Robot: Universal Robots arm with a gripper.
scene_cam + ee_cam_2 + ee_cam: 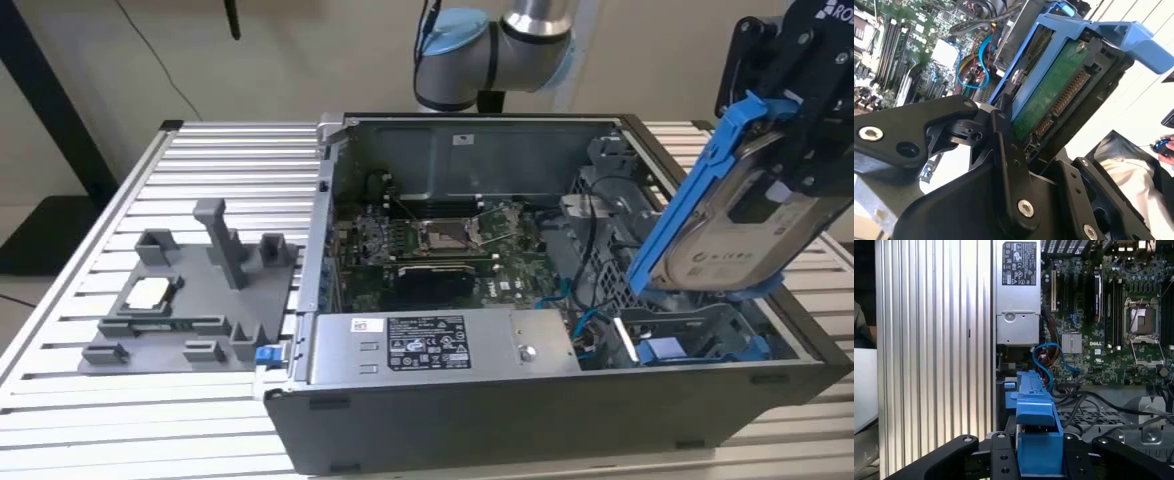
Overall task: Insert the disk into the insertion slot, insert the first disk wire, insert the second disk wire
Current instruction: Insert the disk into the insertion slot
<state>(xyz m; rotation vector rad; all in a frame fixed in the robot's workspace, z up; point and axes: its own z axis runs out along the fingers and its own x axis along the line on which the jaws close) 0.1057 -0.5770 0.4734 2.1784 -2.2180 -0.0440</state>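
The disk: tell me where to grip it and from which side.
Grip the disk at its connector end, jaws across the blue carrier, coming from above: it hangs tilted over the case with that end uppermost, as the gripper holds it.

Robotics lab: open PC case (534,420) on slatted alu bench (80,420) (arm (494,45) behind).

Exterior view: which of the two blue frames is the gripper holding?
The tilted one raised over the case, with the silver disk clipped in it, clamped by the gripper. The other blue frame lies low inside it.
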